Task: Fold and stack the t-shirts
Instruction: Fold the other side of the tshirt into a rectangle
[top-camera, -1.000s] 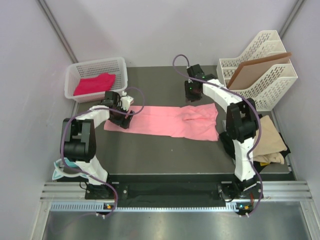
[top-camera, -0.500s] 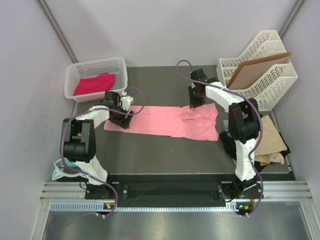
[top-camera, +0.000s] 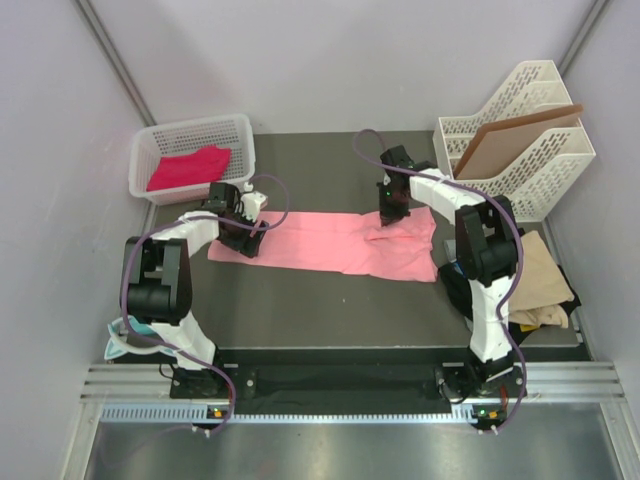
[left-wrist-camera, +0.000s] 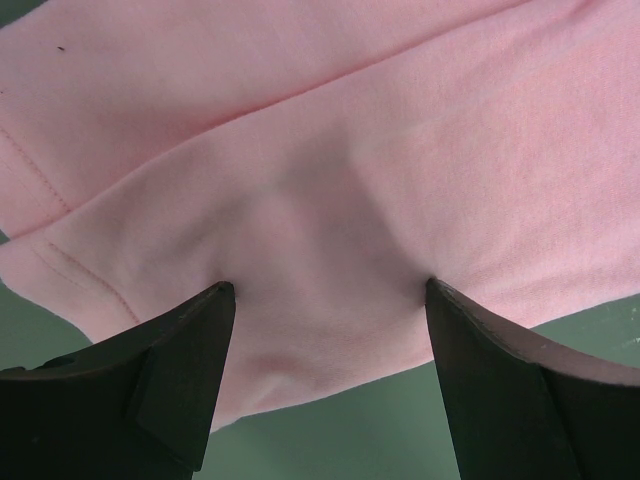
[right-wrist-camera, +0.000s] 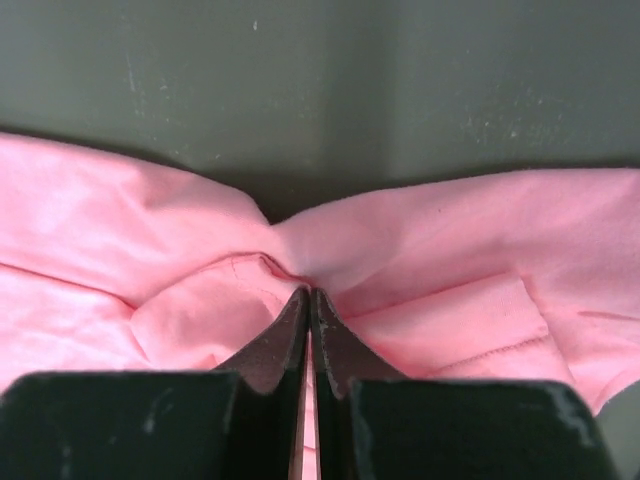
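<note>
Evidently the salmon pink t-shirt lies spread flat along the worktop so that each arm can work one end of it for a fold. On the far edge of the shirt's right end, the right pincer is pressed together on a puckered ridge of cloth, a pinch that looks meant for lifting. At the shirt's left end, the left pincer stands spread wide, its tips resting on the fabric and gripping nothing, probably pinning it.

Tan t-shirt partly behind right arm
</note>
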